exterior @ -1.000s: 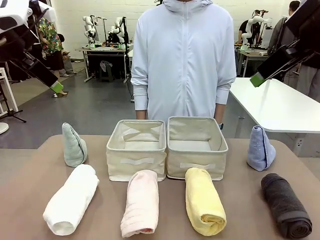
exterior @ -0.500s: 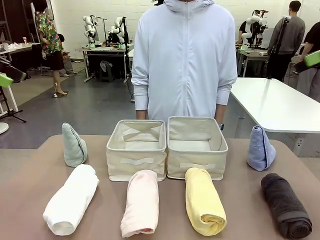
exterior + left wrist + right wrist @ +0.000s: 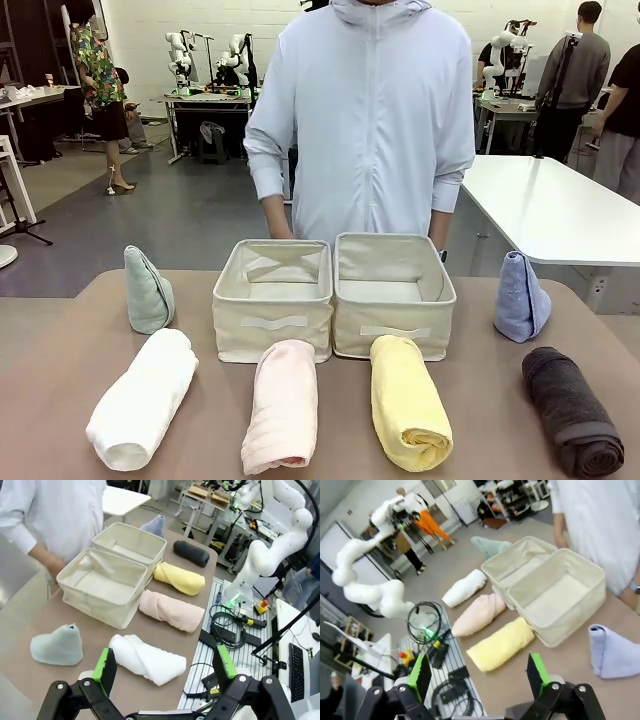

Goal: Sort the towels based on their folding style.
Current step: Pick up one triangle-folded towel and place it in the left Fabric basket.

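On the brown worktop shared with a person in a pale zip-up jacket, 6 small towels sit around 2 beige fabric bins that stand side by side, touching. At far left the sage-green cone towel stands upright, and the white rolled towel lies just in front of it, nearer the robot. Next comes the left bin, with the pale pink rolled towel lying against its near wall. Beside it the right bin has the yellow rolled towel touching its near wall. At far right the light-blue cone towel stands upright, with the dark grey rolled towel lying in front of it. The person stands at the far edge behind the bins, 1 hand lowered close to the left bin's far rim.

The left gripper hangs high above the robot's side of the worktop, its green-padded fingers spread wide apart and holding nothing, the white roll below. The right gripper hangs high over the worktop's near edge, also spread wide and empty, with the yellow roll below.
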### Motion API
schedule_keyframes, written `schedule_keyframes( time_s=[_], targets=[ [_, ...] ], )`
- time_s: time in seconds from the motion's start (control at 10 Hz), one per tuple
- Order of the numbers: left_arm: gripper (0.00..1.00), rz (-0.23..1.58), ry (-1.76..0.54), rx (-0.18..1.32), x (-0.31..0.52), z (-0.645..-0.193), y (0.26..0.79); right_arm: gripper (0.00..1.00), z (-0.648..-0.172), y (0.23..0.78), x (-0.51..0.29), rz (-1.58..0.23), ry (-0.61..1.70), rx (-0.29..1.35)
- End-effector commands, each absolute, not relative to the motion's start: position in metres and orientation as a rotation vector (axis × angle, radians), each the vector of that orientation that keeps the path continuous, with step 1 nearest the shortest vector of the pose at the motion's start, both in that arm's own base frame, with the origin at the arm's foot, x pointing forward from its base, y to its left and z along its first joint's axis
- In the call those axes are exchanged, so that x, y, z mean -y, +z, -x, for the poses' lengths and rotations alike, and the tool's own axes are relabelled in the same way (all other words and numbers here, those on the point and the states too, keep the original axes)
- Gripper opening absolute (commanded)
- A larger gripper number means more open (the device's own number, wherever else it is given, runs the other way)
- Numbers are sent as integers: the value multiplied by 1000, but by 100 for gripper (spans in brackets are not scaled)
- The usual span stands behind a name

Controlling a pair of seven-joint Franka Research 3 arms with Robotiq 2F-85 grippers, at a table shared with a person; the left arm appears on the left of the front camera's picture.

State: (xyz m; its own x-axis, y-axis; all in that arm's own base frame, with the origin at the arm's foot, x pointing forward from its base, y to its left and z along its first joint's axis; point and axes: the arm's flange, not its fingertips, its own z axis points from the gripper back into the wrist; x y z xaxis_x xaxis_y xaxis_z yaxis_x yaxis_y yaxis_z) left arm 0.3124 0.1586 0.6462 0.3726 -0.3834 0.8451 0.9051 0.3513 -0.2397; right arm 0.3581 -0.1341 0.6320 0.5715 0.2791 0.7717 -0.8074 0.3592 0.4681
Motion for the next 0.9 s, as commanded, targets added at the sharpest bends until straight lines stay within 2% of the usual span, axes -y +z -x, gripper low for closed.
schedule_keyframes(
  time_s=[0.0, 0.1, 0.2, 0.3, 0.8],
  targets=[
    [100, 776, -957, 776, -154, -309, 643, 100, -350, 635, 129, -887, 862, 676],
    [100, 735, -956, 766, -156, -306, 640, 100, -346, 637, 131, -895, 874, 682],
    [100, 610, -968, 726, -148, -304, 638, 100, -343, 637, 122, -862, 927, 655],
    [100, 771, -933, 762, -164, -310, 641, 100, -350, 633, 136, -902, 837, 668],
    [100, 771, -933, 762, -164, -310, 641, 100, -350, 633, 136, -902, 837, 668]
  ],
)
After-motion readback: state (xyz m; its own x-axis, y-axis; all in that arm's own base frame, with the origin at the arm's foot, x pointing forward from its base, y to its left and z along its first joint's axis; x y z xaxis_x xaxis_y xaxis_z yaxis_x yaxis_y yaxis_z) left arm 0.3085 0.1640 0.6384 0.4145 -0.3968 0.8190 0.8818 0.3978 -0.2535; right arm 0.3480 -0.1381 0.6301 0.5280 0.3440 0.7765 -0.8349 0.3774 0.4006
